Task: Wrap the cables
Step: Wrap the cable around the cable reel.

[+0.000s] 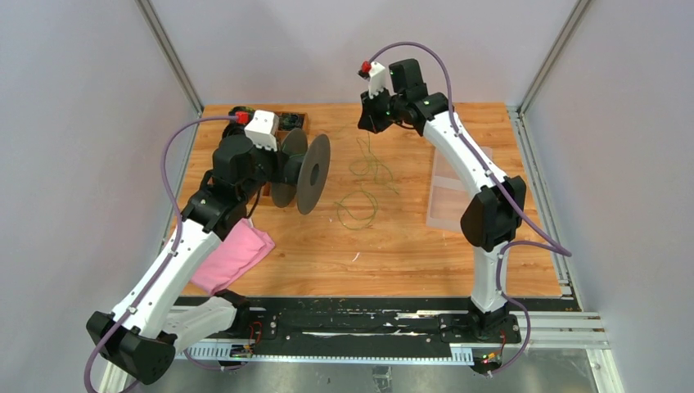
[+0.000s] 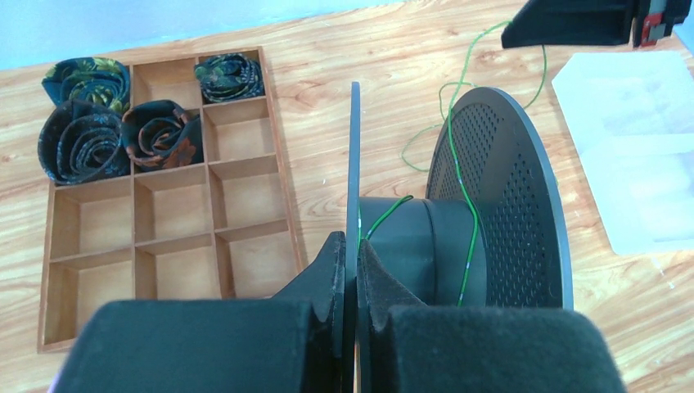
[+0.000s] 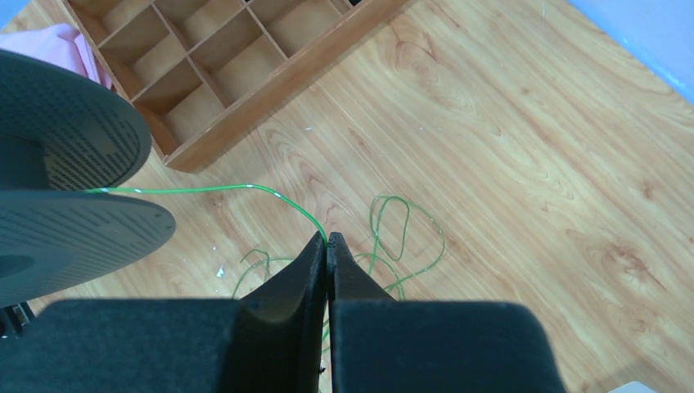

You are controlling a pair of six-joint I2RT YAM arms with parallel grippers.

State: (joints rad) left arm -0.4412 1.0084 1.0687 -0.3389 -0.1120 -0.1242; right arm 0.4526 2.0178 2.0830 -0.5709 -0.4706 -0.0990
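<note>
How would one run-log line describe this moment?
left gripper: shut on spool flange | right gripper: shut on green wire | wire leads onto spool hub, rest loose on table

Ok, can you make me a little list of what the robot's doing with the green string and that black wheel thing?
left tool: shut on one disc of the black spool, discs upright
right tool: shut on the green wire
wire path: from the spool's core to the right tool, with loose loops on the table
nearby: wooden tray, pink cloth
</note>
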